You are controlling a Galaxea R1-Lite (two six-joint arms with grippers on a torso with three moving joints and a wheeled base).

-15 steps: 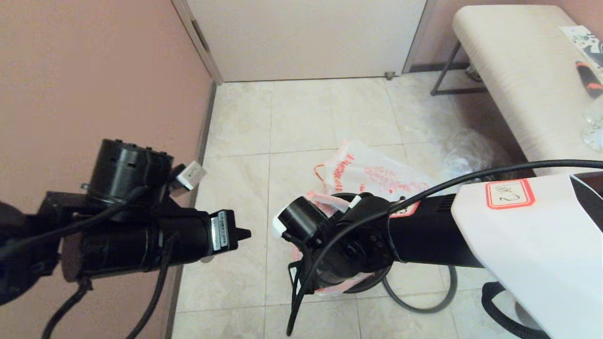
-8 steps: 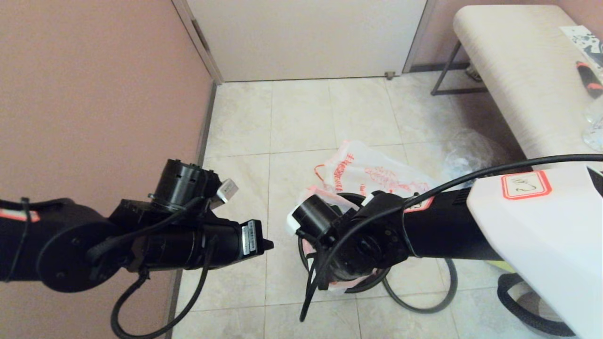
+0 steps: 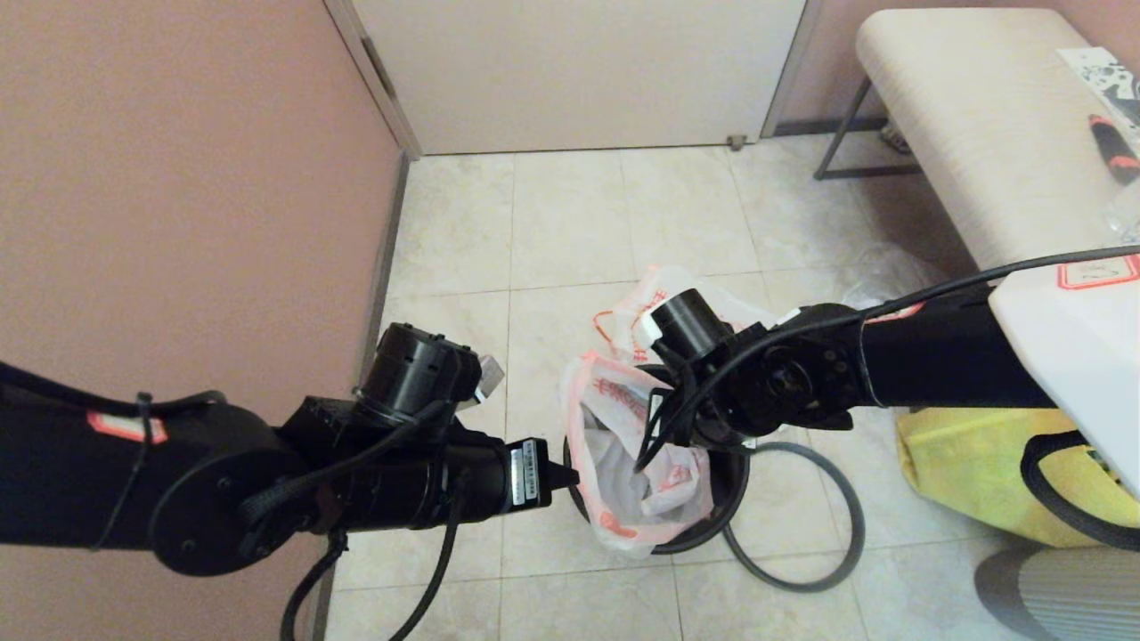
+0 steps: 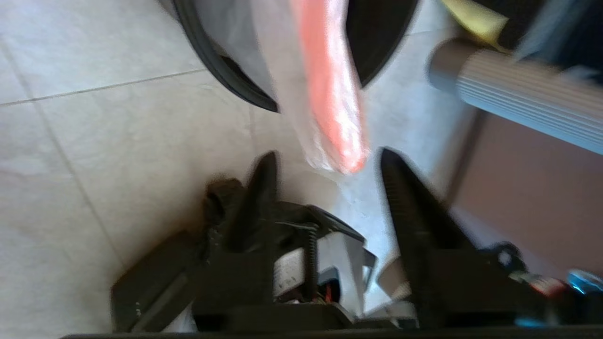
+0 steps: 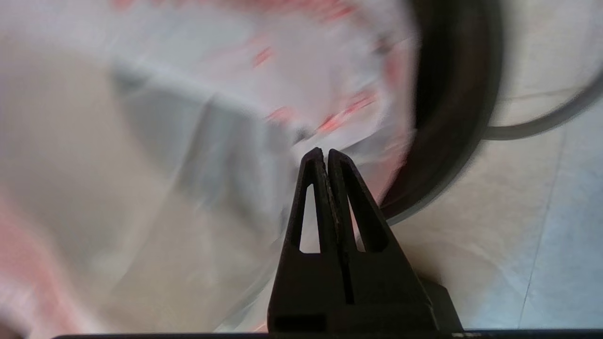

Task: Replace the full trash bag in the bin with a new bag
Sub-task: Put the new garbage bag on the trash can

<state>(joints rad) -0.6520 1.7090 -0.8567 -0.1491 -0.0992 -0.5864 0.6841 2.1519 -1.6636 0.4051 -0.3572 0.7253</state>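
Observation:
The black bin (image 3: 723, 499) stands on the floor tiles with the new bag (image 3: 623, 445) in it, milky white with a pink-orange edge, drawn up above the rim. My right gripper (image 3: 643, 458) reaches down into the bin's mouth and is shut (image 5: 325, 151) and empty. At the bin's left side my left gripper (image 3: 570, 476) is open, and the bag's pink-orange edge (image 4: 334, 117) hangs just at its fingertips (image 4: 264, 188). The full trash bag (image 3: 643, 298), red-printed, lies on the floor behind the bin, mostly hidden by my right arm. The grey hoop (image 3: 850, 521) lies beside the bin.
A pink wall (image 3: 178, 178) runs close along the left, a white door (image 3: 579, 71) at the back. A cream bench (image 3: 962, 133) stands at the right, with a clear bag (image 3: 882, 276) below it. A yellow tote (image 3: 962, 472) sits right of the bin.
My left arm has pushed right, up to the bin's left side. My right arm has moved right, uncovering the new bag in the bin and the yellow tote.

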